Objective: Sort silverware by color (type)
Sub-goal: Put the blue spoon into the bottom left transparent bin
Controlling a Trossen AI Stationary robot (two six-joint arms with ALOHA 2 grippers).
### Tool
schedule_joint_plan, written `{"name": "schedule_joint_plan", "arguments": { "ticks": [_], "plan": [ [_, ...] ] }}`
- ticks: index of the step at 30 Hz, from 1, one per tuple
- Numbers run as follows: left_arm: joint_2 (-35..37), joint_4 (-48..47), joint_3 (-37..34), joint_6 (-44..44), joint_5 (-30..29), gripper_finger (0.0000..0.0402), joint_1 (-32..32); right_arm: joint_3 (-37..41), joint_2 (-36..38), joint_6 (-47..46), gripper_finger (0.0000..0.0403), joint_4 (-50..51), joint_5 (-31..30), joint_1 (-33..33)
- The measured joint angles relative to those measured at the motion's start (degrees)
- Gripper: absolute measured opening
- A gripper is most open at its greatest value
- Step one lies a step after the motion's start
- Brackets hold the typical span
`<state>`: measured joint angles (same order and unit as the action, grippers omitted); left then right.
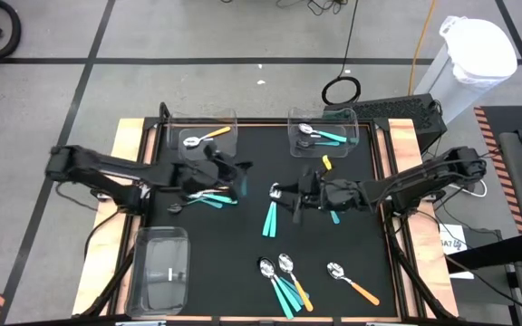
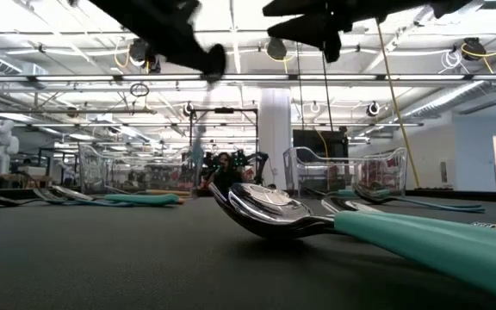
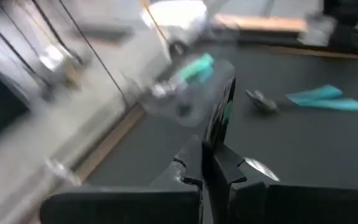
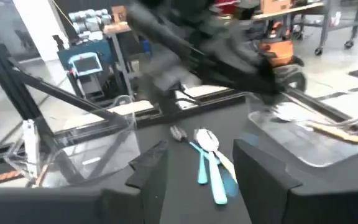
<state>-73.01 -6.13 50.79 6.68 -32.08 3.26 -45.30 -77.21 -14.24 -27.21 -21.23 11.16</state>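
Partly blurred, left end effector [image 3: 215, 127] pinches a teal spoon [image 3: 227, 112].

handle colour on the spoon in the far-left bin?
Orange. The spoon lies in the far-left clear bin; it shows best in the high view.

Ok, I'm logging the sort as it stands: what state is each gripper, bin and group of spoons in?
left gripper: shut on a teal spoon.
right gripper: open, empty, above the mat.
far-left bin: holds one orange spoon.
far-right bin: holds teal spoons.
near-left bin: no spoon visible inside.
loose spoons: lying flat on the mat, unsorted.
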Motion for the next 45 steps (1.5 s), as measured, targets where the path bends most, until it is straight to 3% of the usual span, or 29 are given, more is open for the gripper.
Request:
{"name": "schedule_joint_plan", "arguments": {
  "ticks": [5, 10, 16, 20, 27, 33, 37, 45],
  "plan": [
    [10.3, -28.0, 4.7, 17.5, 15.8, 0.0000, 0.5, 0.0, 0.8, 0.6, 0.0172, 4.1, -7.8, -1.1],
    [18.2, -43.0, 5.3, 35.2, 28.9, 0.0000, 3.7, 0.0, 0.4, -0.2, 0.0170, 9.2, -12.6, -2.6],
    [21.9, -51.6, 4.9, 56.1, 28.3, 0.0000, 14.4, 0.0, 0.0, -3.9, 0.0169, 12.8, -14.9, -4.1],
    [21.0, -54.2, 4.9, 67.9, 24.6, 0.0000, 23.8, 0.0, -0.1, -4.6, 0.0169, 15.7, -14.9, -4.1],
    [14.7, -54.2, 1.8, 91.3, 18.5, 0.0000, 42.2, 0.0, -0.1, -6.3, 0.0169, 20.6, -17.1, -4.1],
    [7.5, -53.4, -0.6, 109.8, 19.4, 0.0000, 53.3, 0.0, -0.1, -6.0, 0.0169, 19.6, -19.4, -4.8],
    [4.0, -53.0, -0.8, 116.0, 20.7, 0.0000, 56.5, 0.0, -0.1, -6.1, 0.0169, 18.9, -19.2, -5.2],
    [-1.5, -53.5, -0.8, 115.4, 20.8, 0.0010, 56.9, 0.0, -0.1, -6.3, 0.0169, 19.3, -19.1, -5.2]
  ]
}}
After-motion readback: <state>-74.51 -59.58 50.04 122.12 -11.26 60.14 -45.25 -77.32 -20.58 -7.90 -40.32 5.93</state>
